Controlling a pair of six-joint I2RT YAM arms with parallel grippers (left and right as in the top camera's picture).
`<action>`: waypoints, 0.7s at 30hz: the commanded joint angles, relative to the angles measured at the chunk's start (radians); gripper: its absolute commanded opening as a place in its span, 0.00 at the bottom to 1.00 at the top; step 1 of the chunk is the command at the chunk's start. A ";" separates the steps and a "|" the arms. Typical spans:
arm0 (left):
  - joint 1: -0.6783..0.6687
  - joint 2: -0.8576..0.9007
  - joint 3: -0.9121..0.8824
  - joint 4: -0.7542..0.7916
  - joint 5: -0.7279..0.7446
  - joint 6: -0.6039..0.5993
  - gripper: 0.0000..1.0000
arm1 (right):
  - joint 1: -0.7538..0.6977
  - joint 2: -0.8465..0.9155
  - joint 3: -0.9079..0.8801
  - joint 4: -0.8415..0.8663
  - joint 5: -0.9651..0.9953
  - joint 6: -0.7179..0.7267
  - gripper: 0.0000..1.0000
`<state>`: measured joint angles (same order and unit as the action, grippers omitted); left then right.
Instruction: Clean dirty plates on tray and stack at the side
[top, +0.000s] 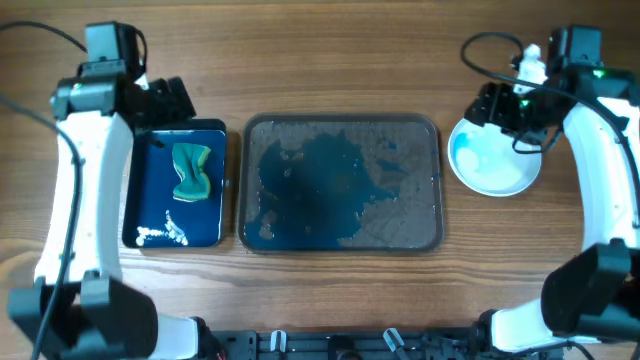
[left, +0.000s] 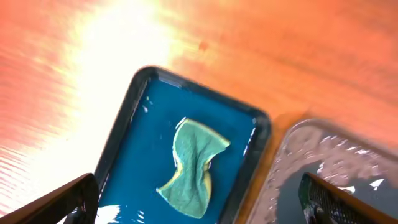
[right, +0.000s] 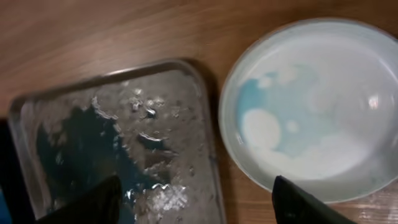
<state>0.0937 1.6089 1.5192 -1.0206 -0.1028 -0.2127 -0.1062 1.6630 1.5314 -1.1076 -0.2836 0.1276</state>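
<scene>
The tray (top: 432, 130) sits mid-desk (top: 340, 50), long side running left-right, raised rim all round. Its floor is wet: a dark blue-teal puddle (top: 310, 185) covers the left & centre, w/ droplets and thin film toward the right.

One plate (top: 490, 172) lies face up on the desk just right of the tray, rims v. close; can't tell if they touch. It's white w/ a pale blue smear across the face plus whiter blotches. Only one face shows, so can't tell whether others lie under it.

The right end effector (right: 198, 186) hangs above the plate's far-left edge, approx. over the gap btwn plate and tray. Its fingers (right: 301, 202) are spread apart, nothing btwn them; in the wrist view one tip sits over the tray's wet floor, the other over the plate's rim.

The left end effector (left: 196, 186) hangs over the far end of the small black tray (top: 222, 185), which has a blue inside and lies just left of the tray, near-parallel. Fingers (left: 62, 202) wide apart, empty. A green sponge (top: 192, 170), curled & pinched at the middle, lies in that small tray's far half. White specks (top: 160, 235) gather at its near-left corner.
</scene>
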 joint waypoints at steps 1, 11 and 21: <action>0.005 0.009 0.004 0.008 0.002 -0.031 1.00 | 0.115 -0.106 0.124 -0.038 0.058 -0.053 0.81; 0.005 0.009 0.004 0.008 0.002 -0.031 1.00 | 0.191 -0.385 0.224 -0.150 0.158 0.239 1.00; 0.005 0.009 0.004 0.008 0.001 -0.031 1.00 | 0.191 -0.473 0.026 0.113 0.294 0.123 1.00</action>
<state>0.0937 1.6100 1.5211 -1.0164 -0.1024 -0.2268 0.0837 1.2682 1.7004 -1.1431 -0.0200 0.3153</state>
